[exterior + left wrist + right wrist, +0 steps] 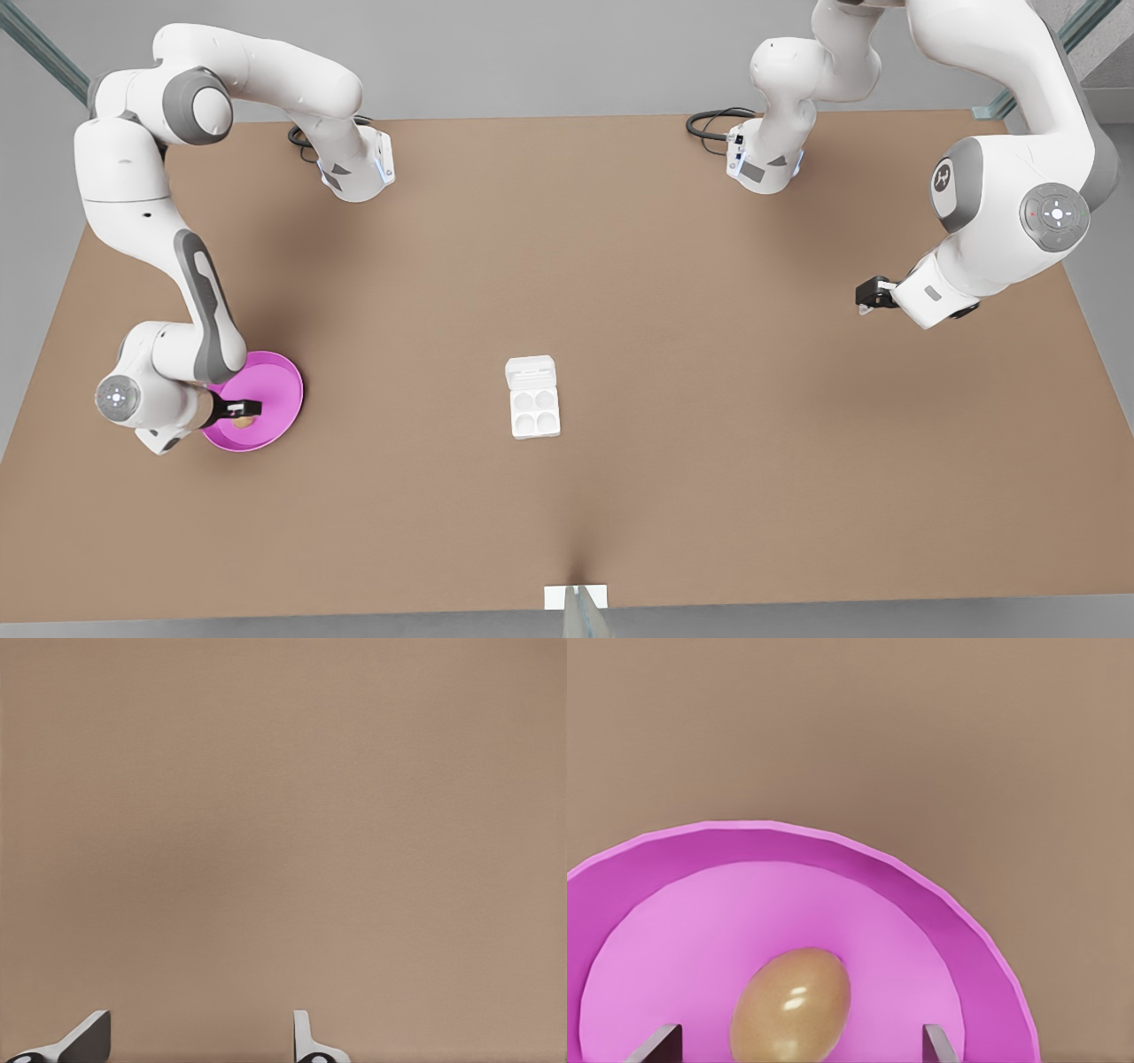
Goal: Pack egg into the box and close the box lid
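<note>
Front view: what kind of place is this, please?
Probably a simulated robot test bench: a bare brown table, two white arms, and just an egg on a pink plate plus an open box.

I found no readable words, brands or numbers anywhere. The one sign was a small round white emblem on the grey joint cap (944,180) of one arm.

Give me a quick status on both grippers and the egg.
Right gripper open, straddling the egg on the pink plate. Left gripper open, waiting over bare table. Box empty, box lid open. Path clear.
</note>
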Motion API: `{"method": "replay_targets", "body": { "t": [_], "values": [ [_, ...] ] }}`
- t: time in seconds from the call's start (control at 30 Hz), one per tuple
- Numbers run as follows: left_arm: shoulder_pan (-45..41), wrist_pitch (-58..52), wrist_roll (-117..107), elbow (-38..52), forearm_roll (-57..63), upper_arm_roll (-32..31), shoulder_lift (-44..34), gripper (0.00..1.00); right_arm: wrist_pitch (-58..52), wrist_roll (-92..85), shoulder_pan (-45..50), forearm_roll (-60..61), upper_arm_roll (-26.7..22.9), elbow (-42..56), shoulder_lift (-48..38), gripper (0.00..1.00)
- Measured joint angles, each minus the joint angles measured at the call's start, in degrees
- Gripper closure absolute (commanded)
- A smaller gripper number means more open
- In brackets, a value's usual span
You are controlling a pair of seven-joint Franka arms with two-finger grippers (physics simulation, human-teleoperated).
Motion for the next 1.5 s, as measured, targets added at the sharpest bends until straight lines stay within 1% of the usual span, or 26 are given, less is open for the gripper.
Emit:
{"method": "replay_targets", "body": {
  "t": [0.33,0.7,0.73,0.77,0.83,0.9,0.97,1.0,1.03,1.07,1.1,1.13,1.5],
  "values": [
    [-1.35,-0.04,0.07,-0.06,0.00,0.05,0.00,0.00,0.69,0.05,1.24,-0.55,0.00,0.14,2.70,0.00],
    [-1.16,-0.07,0.12,-0.09,-0.01,0.09,0.31,0.00,1.44,0.35,1.32,-0.60,0.00,0.37,2.79,0.00],
    [-1.15,-0.06,0.13,-0.09,-0.01,0.05,0.33,0.00,1.46,0.38,1.33,-0.60,0.00,0.36,2.82,0.03],
    [-1.18,-0.05,0.13,-0.09,-0.01,0.06,0.34,0.00,1.47,0.40,1.34,-0.58,0.00,0.34,2.81,0.10],
    [-1.20,-0.05,0.14,-0.09,0.00,0.04,0.34,0.00,1.49,0.38,1.34,-0.51,0.00,0.34,2.81,0.21],
    [-1.25,-0.06,0.14,-0.09,0.00,0.06,0.31,0.00,1.51,0.36,1.34,-0.45,-0.01,0.34,2.83,0.21],
    [-1.34,-0.10,0.14,-0.09,0.00,0.08,0.28,0.00,1.52,0.31,1.34,-0.37,0.00,0.34,2.84,0.25],
    [-1.43,-0.11,0.15,-0.09,0.00,0.09,0.27,0.00,1.52,0.28,1.35,-0.32,0.00,0.34,2.84,0.25],
    [-1.52,-0.12,0.15,-0.09,0.00,0.09,0.27,0.00,1.53,0.24,1.34,-0.27,0.00,0.33,2.83,0.38],
    [-1.59,-0.13,0.15,-0.09,0.00,0.08,0.27,0.00,1.52,0.10,1.36,-0.10,0.00,0.31,2.80,0.41],
    [-1.64,-0.14,0.15,-0.09,0.00,0.08,0.27,0.00,1.47,-0.06,1.35,0.07,0.00,0.26,2.79,0.49],
    [-1.67,-0.14,0.15,-0.09,0.00,0.08,0.27,0.00,1.39,-0.27,1.35,0.29,0.00,0.23,2.78,0.54],
    [-1.63,-0.17,0.16,-0.09,0.00,0.07,0.26,0.00,0.96,-1.12,1.93,0.40,0.08,0.49,2.35,0.55]
  ]
}}
